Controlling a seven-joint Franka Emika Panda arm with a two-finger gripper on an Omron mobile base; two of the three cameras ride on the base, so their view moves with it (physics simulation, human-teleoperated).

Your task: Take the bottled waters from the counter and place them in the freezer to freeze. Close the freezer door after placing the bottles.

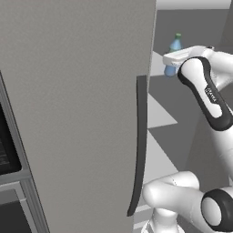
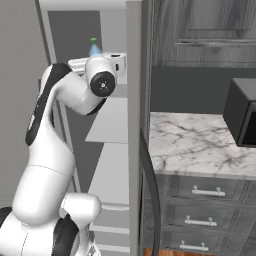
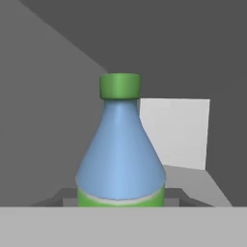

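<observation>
Looking from the left base, I see the blue bottle upright inside the open freezer, beyond the door. Right base: bottle's cap above the wrist. Hand view: bottle fills centre, gripper pinched on it.

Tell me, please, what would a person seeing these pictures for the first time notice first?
First, the blue plastic bottle with the green cap, upright and close in the hand view, inside the open light-grey freezer. Next, the white robot arm reaching up to a high shelf there. To the right lies the white marble counter.
</observation>
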